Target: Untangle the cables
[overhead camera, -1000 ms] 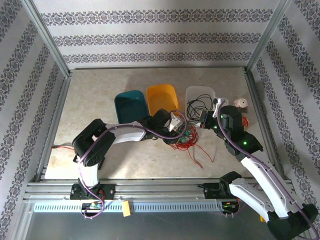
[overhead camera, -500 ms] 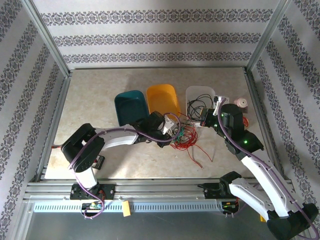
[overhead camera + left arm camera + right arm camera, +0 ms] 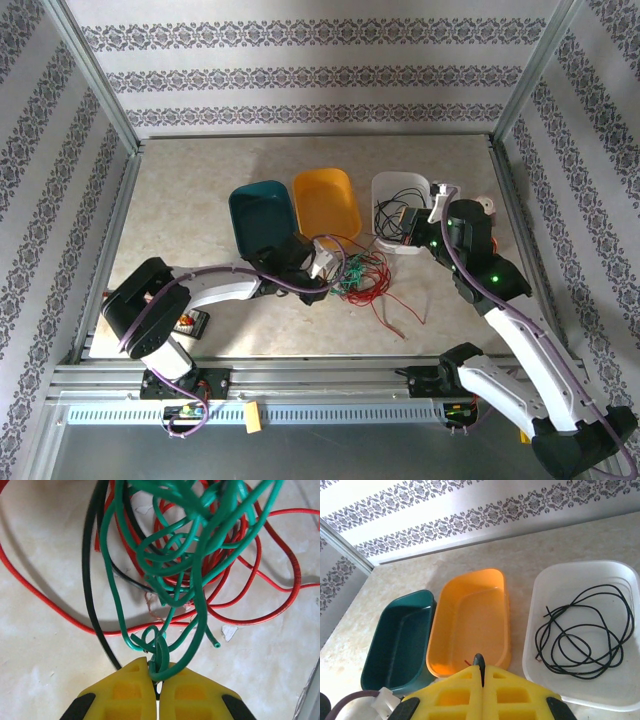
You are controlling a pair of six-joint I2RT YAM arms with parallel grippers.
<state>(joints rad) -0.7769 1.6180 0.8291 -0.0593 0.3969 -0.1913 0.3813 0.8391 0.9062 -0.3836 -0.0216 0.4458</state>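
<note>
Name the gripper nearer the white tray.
Right. The right gripper hangs at the near rim of the white tray; the left gripper grips the green cable farther off.

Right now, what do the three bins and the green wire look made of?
Teal rectangular bin, orange rectangular bin and white rectangular bin: likely moulded plastic, going by smooth walls, rounded corners and a soft sheen. Thin green wire: glossy, probably plastic insulation, with highlights along its bends; the core is too small to tell.
</note>
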